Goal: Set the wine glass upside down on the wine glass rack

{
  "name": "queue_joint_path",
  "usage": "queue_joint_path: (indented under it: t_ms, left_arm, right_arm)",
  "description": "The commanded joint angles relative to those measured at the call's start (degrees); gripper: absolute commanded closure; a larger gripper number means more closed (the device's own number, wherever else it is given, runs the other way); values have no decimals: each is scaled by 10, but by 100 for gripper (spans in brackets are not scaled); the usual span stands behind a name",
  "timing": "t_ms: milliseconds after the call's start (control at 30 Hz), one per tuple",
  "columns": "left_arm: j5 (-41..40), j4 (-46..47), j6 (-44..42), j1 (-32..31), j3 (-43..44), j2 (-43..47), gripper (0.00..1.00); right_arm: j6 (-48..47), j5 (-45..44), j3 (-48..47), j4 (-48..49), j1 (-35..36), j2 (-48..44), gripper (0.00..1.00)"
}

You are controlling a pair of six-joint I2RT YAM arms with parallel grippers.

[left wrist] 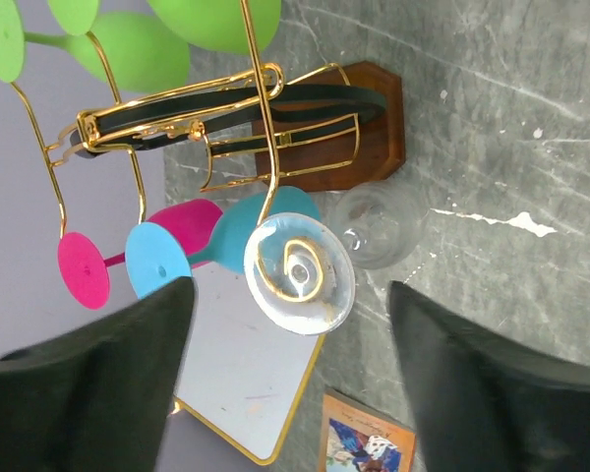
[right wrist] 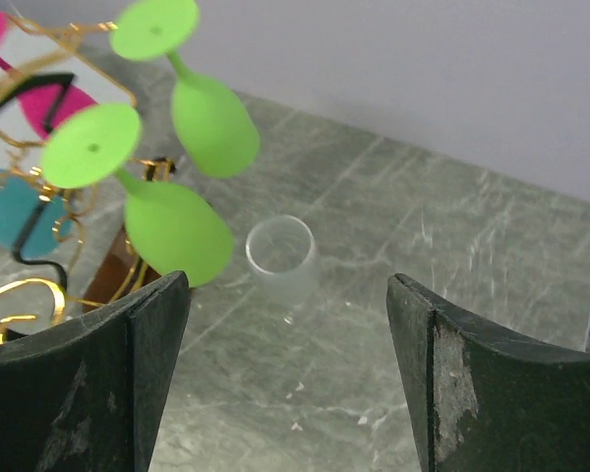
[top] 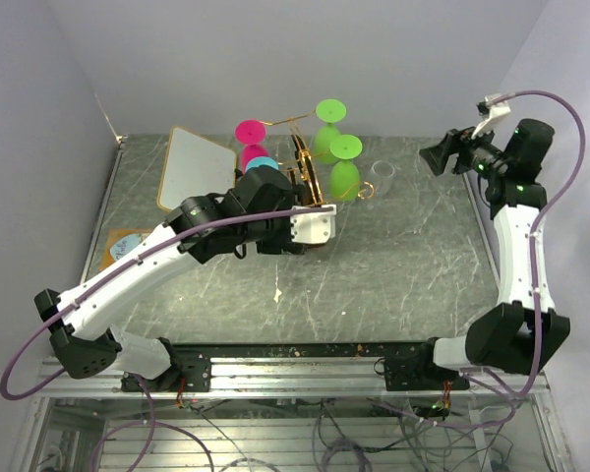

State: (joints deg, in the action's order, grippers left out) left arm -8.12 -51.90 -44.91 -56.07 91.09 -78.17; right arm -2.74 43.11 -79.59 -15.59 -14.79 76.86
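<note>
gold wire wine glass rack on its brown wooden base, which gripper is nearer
Left. The left gripper sits right at the rack; right gripper hangs well off to its right.

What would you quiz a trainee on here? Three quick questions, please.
1. How many green glasses hang on the gold rack?
2. True or false: the right tool grips a glass.
3. The rack's base is: A bare metal, B brown wood, C clear glass.
Key: 1 two; 2 false, it is open and empty; 3 B.
</note>
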Motion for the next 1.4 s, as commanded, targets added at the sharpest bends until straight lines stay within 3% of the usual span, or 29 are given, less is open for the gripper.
queue_joint_path:
  t_ms: [0,433,833,1367]
  left_arm:
    - [30,-14,21,9,34,19,1]
    - [51,-16,32,62,53,25,0]
    - [58,-15,34,86,53,30,0]
    - [58,-10,32,92,38,40,0]
  right_arm:
    - [-70,-90,-13,-48,30,33,20]
    - [-91,-260,-143,-136,128,189,27]
    - [-89,-299,-223,-190,158,294,52]
    - [-102,-321,-240,-212,183,341,64]
